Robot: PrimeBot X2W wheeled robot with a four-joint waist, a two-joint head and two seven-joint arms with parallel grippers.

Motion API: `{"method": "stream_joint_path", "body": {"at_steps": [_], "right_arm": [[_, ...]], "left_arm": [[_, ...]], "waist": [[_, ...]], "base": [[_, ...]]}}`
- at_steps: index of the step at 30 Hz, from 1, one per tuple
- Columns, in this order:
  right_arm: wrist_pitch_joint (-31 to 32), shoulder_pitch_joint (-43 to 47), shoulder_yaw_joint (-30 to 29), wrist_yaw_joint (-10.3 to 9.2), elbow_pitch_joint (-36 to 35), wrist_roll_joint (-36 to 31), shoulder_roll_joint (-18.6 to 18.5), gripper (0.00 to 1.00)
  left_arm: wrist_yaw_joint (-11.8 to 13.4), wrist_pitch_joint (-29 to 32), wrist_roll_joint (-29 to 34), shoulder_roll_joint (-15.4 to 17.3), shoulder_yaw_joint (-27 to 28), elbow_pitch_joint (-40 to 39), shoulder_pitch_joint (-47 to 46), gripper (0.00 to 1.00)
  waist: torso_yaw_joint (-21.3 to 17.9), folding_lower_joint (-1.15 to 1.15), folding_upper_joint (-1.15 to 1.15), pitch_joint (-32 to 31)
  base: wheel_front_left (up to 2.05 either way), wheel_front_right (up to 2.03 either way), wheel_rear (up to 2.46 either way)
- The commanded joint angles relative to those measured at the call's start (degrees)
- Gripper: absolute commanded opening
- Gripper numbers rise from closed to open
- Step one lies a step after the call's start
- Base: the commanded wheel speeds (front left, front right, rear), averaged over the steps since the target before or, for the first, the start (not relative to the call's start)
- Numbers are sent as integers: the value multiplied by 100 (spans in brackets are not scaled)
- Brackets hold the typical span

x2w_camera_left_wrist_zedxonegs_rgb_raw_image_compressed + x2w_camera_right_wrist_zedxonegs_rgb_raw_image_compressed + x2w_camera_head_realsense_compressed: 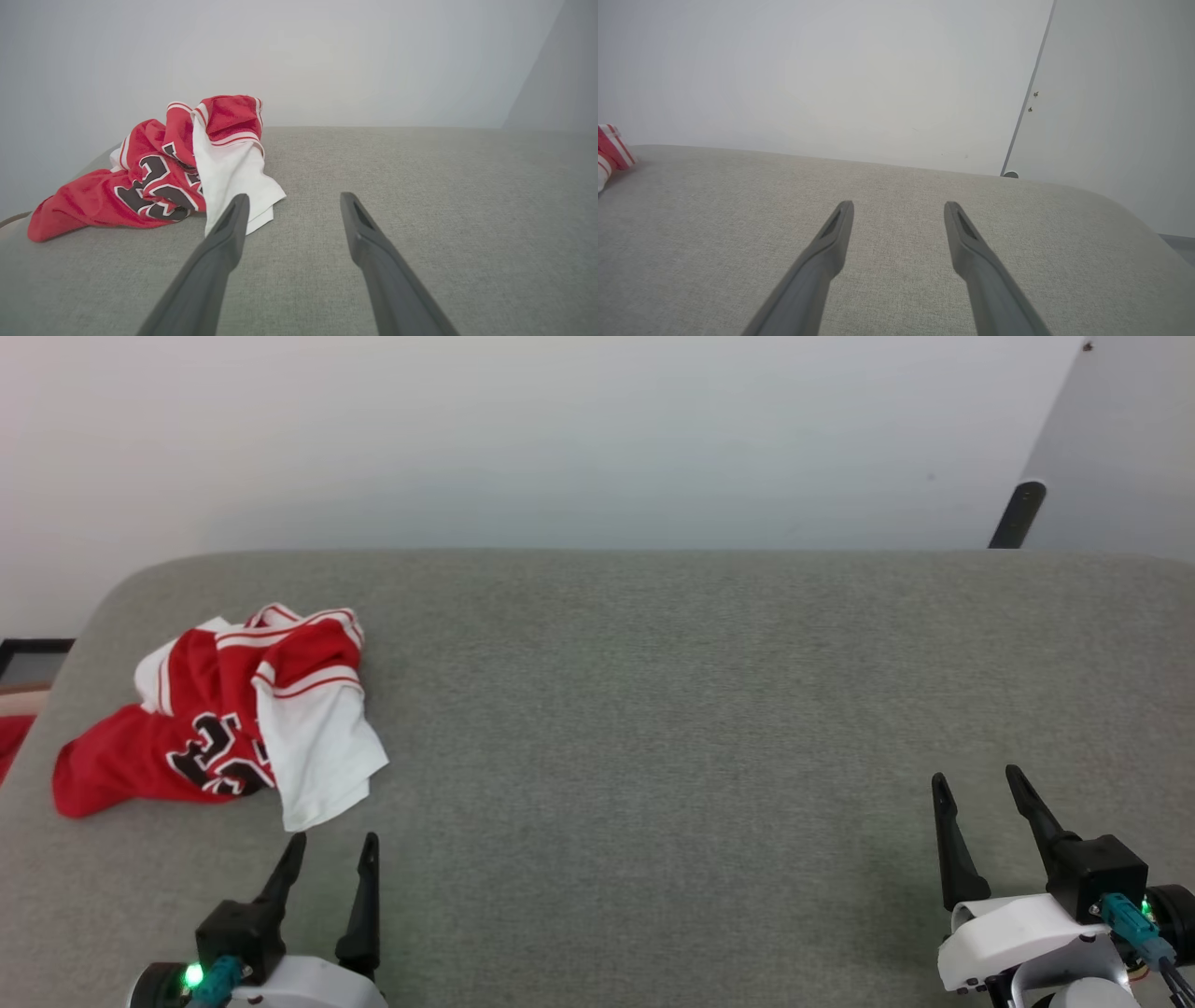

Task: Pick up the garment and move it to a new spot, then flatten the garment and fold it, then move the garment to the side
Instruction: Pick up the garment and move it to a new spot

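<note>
Head view puts the crumpled red jersey point(219, 719) at ten o'clock on the grey cushion point(700, 709), just beyond the left gripper point(334, 845); both it and the right gripper point(976, 777) stand parted, empty; pinching only the loose white sleeve point(313, 756) risks dragging a tangled heap.

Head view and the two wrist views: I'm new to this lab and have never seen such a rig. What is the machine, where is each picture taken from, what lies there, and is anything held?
It is a two-armed robot. The head view looks down from its head: the left gripper is at lower left, the right gripper at lower right, each with two dark fingers. Each wrist view looks along one gripper's own fingers. On the grey fabric-covered surface lies a crumpled red jersey with white sleeves and black numerals, just beyond the left gripper. Both grippers are open and hold nothing.
</note>
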Motion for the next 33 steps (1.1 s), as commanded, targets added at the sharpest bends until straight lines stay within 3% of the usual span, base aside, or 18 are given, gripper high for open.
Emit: {"method": "stream_joint_path", "body": {"at_steps": [1, 11, 28, 33], "right_arm": [[-30, -21, 21, 4, 0, 40, 16, 100], [-19, -70, 226, 4, -1, 97, 17, 100], [-20, -268, 729, 3, 174, 239, 16, 100], [-19, -621, 1285, 3, 413, 317, 6, 100]], "left_arm": [[-17, -10, -26, 11, 9, 24, -56, 100], [-19, -10, -77, -3, 97, 67, -103, 100], [11, -7, -141, -229, 299, -32, 119, 100], [125, -7, -238, -317, 589, -309, 311, 100]], "waist": [[75, 0, 0, 7], [783, 0, 0, 39], [2763, 0, 0, 45], [2894, 0, 0, 202]], "base": [[0, 0, 0], [0, 0, 0], [0, 0, 0], [0, 0, 0]]}}
